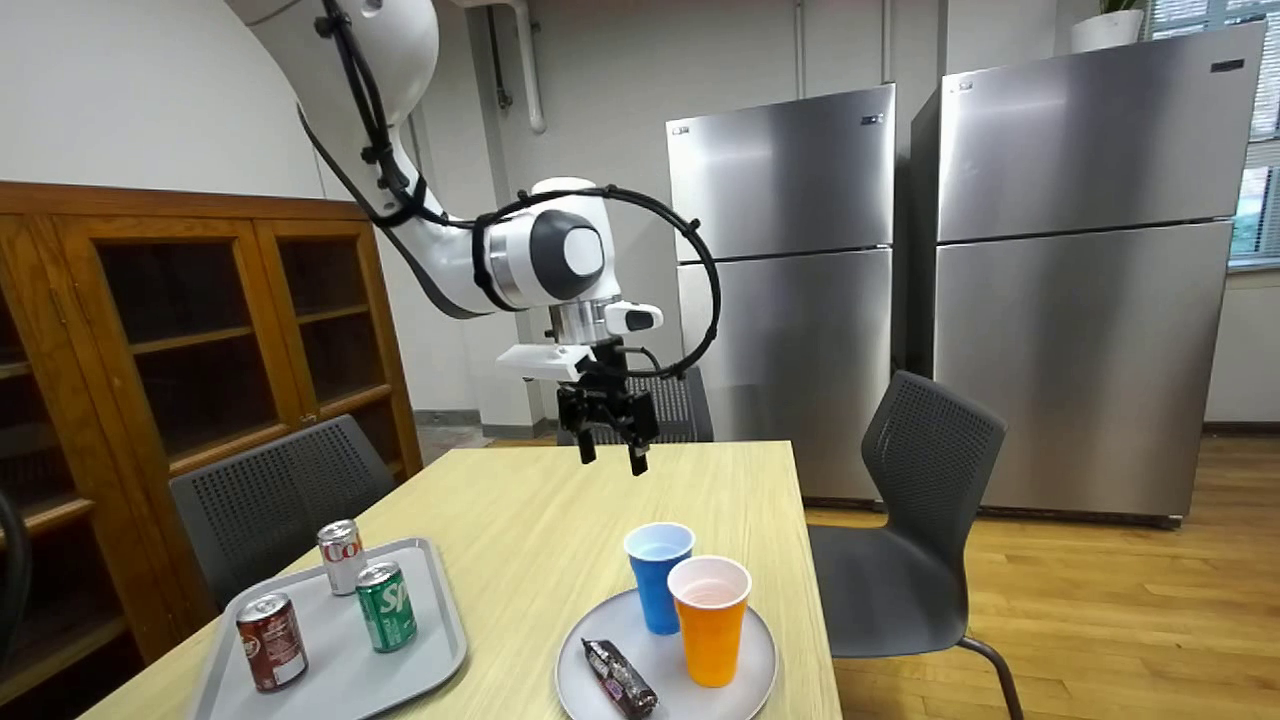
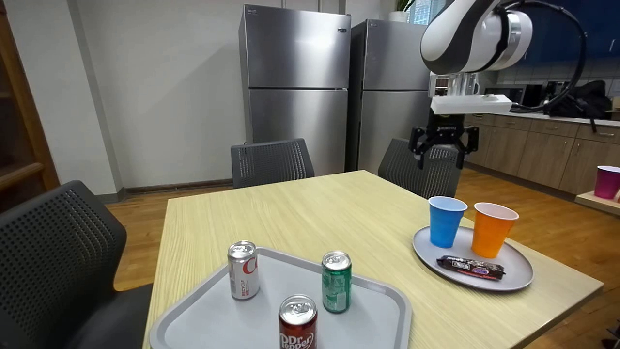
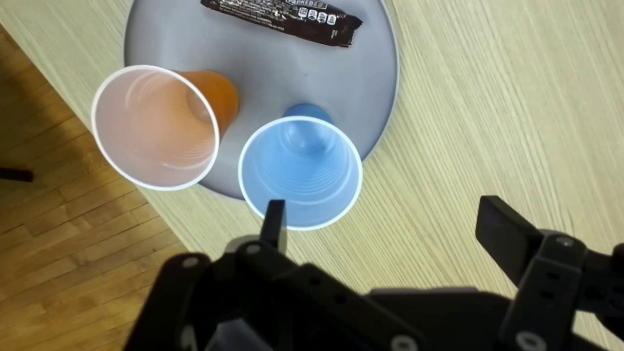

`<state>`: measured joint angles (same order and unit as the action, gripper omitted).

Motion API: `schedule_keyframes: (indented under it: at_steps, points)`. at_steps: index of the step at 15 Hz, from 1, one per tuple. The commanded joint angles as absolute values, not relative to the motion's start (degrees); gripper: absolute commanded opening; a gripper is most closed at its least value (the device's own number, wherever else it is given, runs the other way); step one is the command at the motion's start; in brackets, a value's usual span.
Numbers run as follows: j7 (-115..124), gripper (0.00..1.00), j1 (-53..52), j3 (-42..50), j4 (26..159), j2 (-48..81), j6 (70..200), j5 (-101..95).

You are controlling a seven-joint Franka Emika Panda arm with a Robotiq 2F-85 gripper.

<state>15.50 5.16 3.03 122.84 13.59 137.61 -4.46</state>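
The hand [image 1: 613, 458] is spread wide and pinches nothing, up in the air and apart from everything. The closest thing seems to be the blue cup [image 2: 445, 225], which stands upright on the round gray plate [image 3: 170, 44], just beside the orange cup [image 2: 491, 232] and near the wrapped snack [image 2: 471, 268]. In the wrist view, one finger [image 3: 273, 224] shows in front of the blue cup's rim, and the other one is off over the table [image 2: 300, 213]. So the cup does not look centered, and if the hand came straight down like this, that finger could bump the rim. Both cups look thin and light, so a small bump could tip the blue one into the orange one. The plate sits near the table's edge, so a cup that falls could roll off onto the floor [image 3: 73, 258], and too hard a squeeze could squash it
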Motion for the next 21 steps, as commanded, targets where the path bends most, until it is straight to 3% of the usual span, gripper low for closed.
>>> schedule_keyframes:
  at_steps: [1,21]
  points:
    - [16.8,1.0,3.9,4.1,119.7,17.7,138.4,-2.6]
    - [18.7,1.0,3.1,6.1,109.5,33.9,138.2,2.2]
